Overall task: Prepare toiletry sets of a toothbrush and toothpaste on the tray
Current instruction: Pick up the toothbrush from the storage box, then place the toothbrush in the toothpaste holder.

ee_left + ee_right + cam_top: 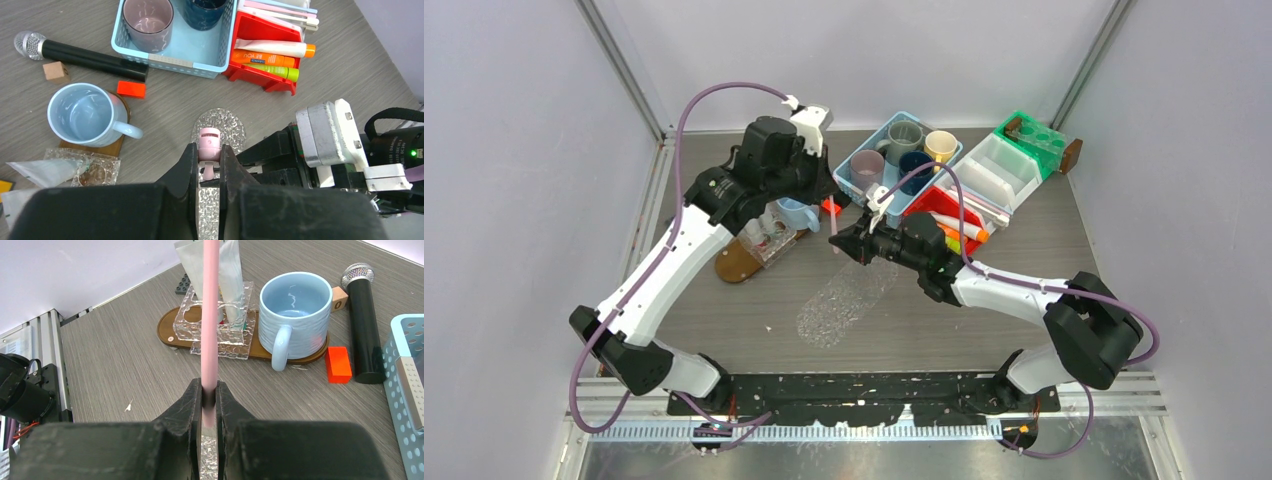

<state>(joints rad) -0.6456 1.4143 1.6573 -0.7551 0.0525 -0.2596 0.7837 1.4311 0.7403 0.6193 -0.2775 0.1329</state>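
Both jaws grip the toothbrush (210, 315).
I see the left gripper (208, 162) on its head, the right gripper (209, 396) on the handle.

My left arm (674, 260) rises from the near left corner and reaches toward the far middle. Its wrist is bent downward, and the left gripper (210, 150) is pinched on the head of a slim pink toothbrush (210, 140). My right arm (1014, 290) stretches low and leftward from the near right, with the right gripper (209, 390) clamped tight on the same brush's handle.
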